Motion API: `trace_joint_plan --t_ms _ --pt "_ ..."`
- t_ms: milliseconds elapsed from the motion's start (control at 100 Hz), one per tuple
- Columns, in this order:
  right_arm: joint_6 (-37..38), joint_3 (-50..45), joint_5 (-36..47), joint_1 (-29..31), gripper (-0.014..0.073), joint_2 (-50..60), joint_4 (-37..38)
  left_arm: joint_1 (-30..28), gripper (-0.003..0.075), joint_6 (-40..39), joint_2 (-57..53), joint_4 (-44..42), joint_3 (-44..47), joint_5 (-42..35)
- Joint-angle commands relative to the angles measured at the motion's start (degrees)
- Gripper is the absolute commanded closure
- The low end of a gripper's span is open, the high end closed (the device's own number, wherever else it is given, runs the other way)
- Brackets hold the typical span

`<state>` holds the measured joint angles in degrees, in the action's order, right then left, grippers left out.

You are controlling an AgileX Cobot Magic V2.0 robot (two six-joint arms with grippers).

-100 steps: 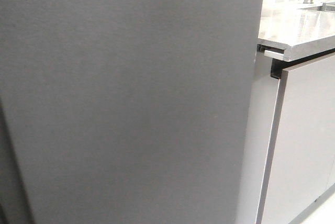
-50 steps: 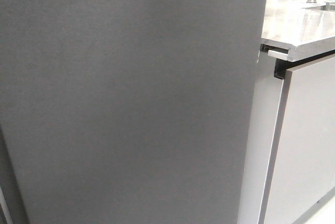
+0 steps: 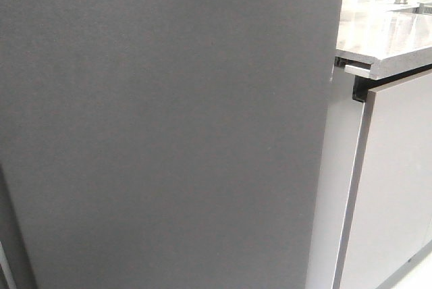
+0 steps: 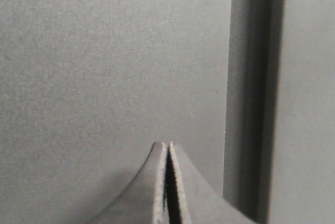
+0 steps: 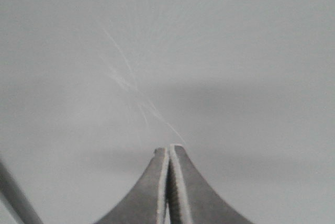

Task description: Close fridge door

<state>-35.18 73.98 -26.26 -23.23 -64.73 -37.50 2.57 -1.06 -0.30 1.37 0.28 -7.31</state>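
- left gripper (image 4: 167,148) had its fingers pressed together, empty, tips right up against the fridge door (image 3: 169,127); whether they actually touched it could not be told.
- right gripper (image 5: 168,150) was likewise pinched closed on nothing, facing a plain pale surface with faint scratch marks.
- neither arm showed in the front view; the dark matte door filled most of it, its right edge next to the pale cabinet panel (image 3: 398,188) under the stone countertop (image 3: 385,39).
- a dark vertical gap (image 4: 251,93) ran beside the left tips, probably the seam at the door's edge.
- judged nearly closed; the push likely wanted closed tips flat on the panel, steady pressure straight in, near the free edge, without sliding into the seam.
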Motion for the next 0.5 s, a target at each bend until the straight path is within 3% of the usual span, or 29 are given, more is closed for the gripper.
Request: trace_joint_plan --t_ms 0,120,490 --pt "6.2 -3.3 3.2 1.0 0.0636 8.4 6.3 0.2 0.074 -0.3 -1.2 0.4 2.0 -4.1" --pt "11.8 -10.7 2.1 3.0 0.0636 19.4 10.7 0.2 0.074 -0.3 -1.2 0.4 2.0 -4.1" --pt "14.0 -26.2 -4.2 8.3 0.0637 43.5 10.9 0.2 0.074 -0.3 -1.2 0.4 2.0 -4.1"
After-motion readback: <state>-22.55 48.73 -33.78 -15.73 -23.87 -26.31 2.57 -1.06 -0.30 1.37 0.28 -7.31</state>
